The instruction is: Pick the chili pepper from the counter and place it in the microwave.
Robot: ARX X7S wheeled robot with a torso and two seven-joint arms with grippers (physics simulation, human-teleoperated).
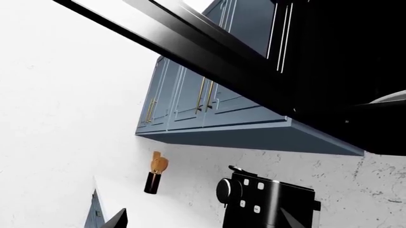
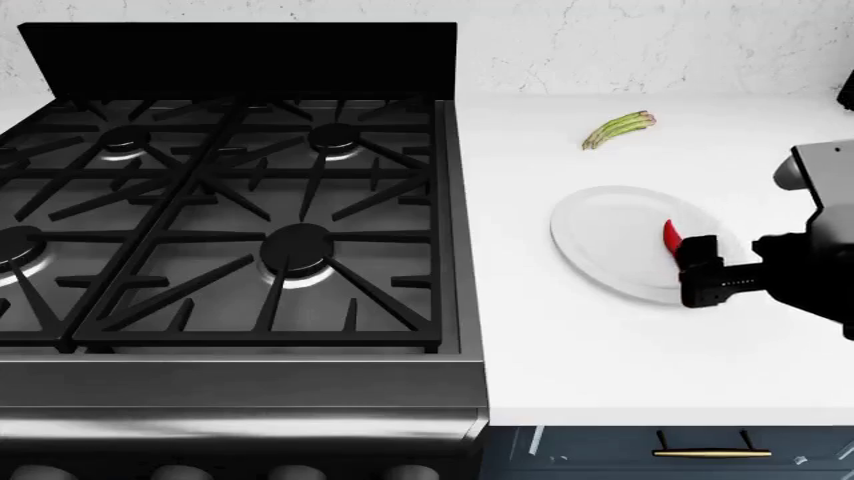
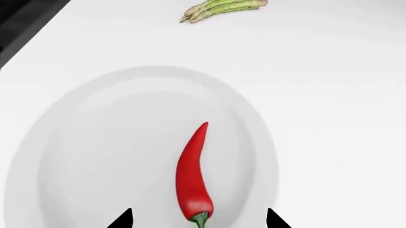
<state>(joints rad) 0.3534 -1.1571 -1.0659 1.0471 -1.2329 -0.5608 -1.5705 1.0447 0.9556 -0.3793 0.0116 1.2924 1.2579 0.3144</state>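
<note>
The red chili pepper (image 3: 191, 176) lies on the white plate (image 3: 95, 142) on the white counter (image 2: 627, 350); in the head view the chili pepper (image 2: 671, 236) shows at the plate's (image 2: 607, 240) right side, partly hidden by my right gripper (image 2: 697, 262). In the right wrist view the right gripper (image 3: 198, 219) is open, its fingertips (image 3: 121, 219) on either side of the pepper's green stem end, not touching it. My left gripper (image 1: 199, 221) is open and empty, raised below a black microwave (image 1: 317, 52) and upper cabinets; it is out of the head view.
A green asparagus bundle (image 2: 619, 129) lies on the counter behind the plate. The black gas stove (image 2: 227, 200) fills the left. A black coffee machine (image 1: 266, 202) and a small bottle (image 1: 154, 173) stand by the marble wall. Blue-grey cabinets (image 2: 667, 455) sit under the counter.
</note>
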